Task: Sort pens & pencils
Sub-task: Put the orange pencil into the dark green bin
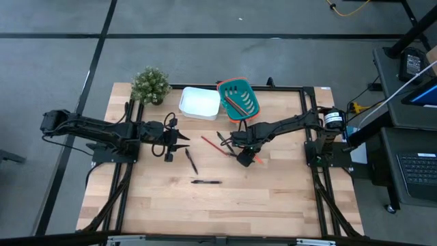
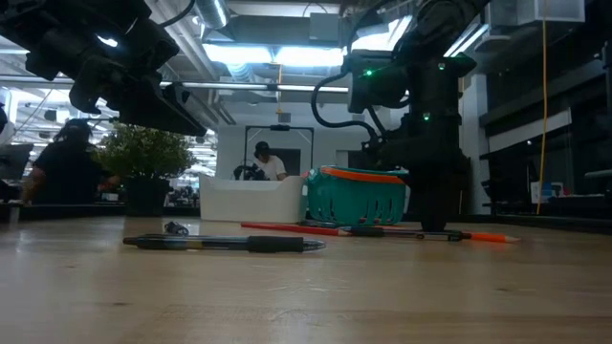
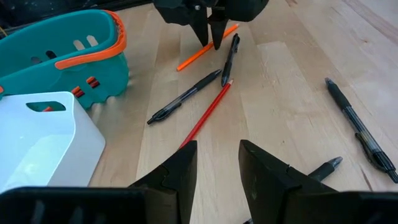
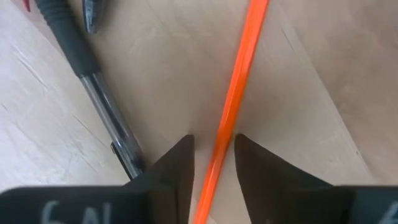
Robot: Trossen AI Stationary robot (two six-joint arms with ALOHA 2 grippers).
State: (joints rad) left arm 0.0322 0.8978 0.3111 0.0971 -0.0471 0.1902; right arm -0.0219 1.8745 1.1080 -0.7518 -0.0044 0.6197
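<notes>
An orange pencil (image 4: pixel 231 118) lies flat on the table, and my right gripper (image 4: pixel 214 146) points down with one finger on each side of it, a narrow gap left open. In the high view this is right of centre, gripper (image 1: pixel 244 157) over pencil (image 1: pixel 257 159). A red pencil (image 3: pixel 208 115) and two black pens (image 3: pixel 186 96) (image 3: pixel 230 59) lie close by. Two more pens (image 1: pixel 191 160) (image 1: pixel 205 182) lie nearer the front. My left gripper (image 1: pixel 183 140) hangs open above the table, left of the pile, fingers apart (image 3: pixel 217 165). My right gripper straddles the orange pencil's shaft (image 4: pixel 227 130) from above, fingers across it, while the pencil lies flat on the table. One finger (image 4: pixel 245 155) stands right beside the shaft. I cannot tell whether it touches.
A teal basket (image 1: pixel 239 97) with sticks inside and a white bin (image 1: pixel 199 102) stand at the far edge, a potted plant (image 1: pixel 150 84) at the far left. Bare wood lies toward the near edge. People sit in the room beyond (image 2: pixel 67 162).
</notes>
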